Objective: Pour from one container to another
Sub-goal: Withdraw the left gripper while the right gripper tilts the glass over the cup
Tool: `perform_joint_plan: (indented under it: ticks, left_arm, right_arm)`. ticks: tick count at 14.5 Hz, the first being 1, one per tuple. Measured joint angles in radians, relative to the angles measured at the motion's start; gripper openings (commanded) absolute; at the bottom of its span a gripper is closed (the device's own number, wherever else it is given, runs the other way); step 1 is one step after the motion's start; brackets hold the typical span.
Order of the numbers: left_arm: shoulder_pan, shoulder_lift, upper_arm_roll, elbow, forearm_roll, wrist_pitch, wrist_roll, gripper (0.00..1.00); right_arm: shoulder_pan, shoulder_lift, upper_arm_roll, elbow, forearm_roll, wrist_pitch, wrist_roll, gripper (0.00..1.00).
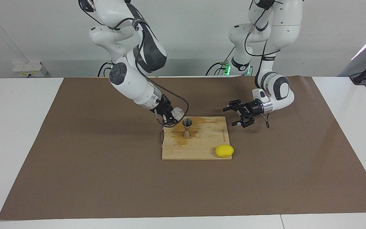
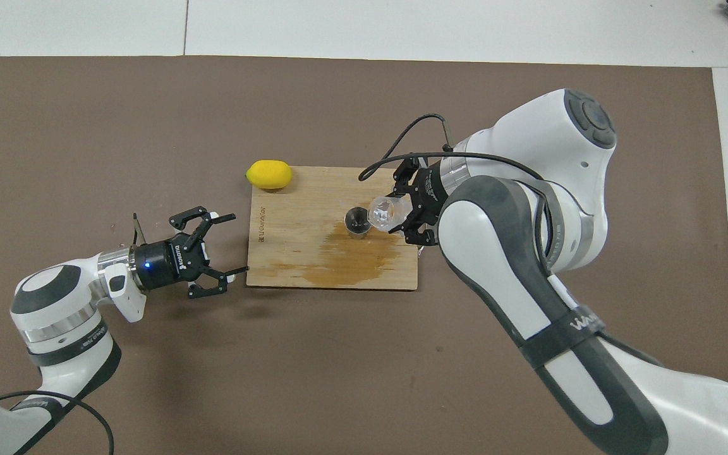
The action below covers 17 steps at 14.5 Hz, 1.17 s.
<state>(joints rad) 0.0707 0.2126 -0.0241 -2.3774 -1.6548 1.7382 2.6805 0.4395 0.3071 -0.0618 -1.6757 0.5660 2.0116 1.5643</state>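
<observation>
The metal hourglass jigger point(image 1: 186, 128) point(image 2: 357, 222) stands upright on the wooden cutting board point(image 1: 202, 146) point(image 2: 288, 253). My right gripper point(image 1: 172, 115) point(image 2: 405, 212) is shut on the clear glass cup point(image 1: 179, 112) point(image 2: 385, 211) and holds it tipped on its side, its mouth toward the jigger's open top, just above and beside it. My left gripper point(image 1: 238, 115) point(image 2: 228, 245) is open and empty, low over the brown mat beside the board's edge toward the left arm's end; that arm is pulling away.
A yellow lemon point(image 1: 224, 151) point(image 2: 269, 174) lies at the board's corner farthest from the robots, toward the left arm's end. A wet brownish stain point(image 1: 183, 138) point(image 2: 357, 256) spreads on the board around the jigger. The brown mat point(image 1: 91, 165) covers the table.
</observation>
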Motion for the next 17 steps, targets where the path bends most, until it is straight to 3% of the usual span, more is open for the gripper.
perform_joint_plan:
  ticks: [7,11,17]
  left_arm:
    - [0.201,-0.068,0.004,0.065,0.373,-0.057,-0.100,1.00]
    - [0.271,-0.112,0.007,0.210,0.634,-0.075,-0.195,1.00]
    - [0.292,-0.134,0.006,0.447,0.919,-0.204,-0.351,1.00]
  right_arm:
    - [0.016,0.006,0.000,0.000,-0.057,0.011,0.041,0.00]
    - [0.033,0.007,0.000,0.000,-0.088,0.049,0.103,0.00]
    - [0.047,0.008,0.000,0.000,-0.137,0.056,0.161,0.00]
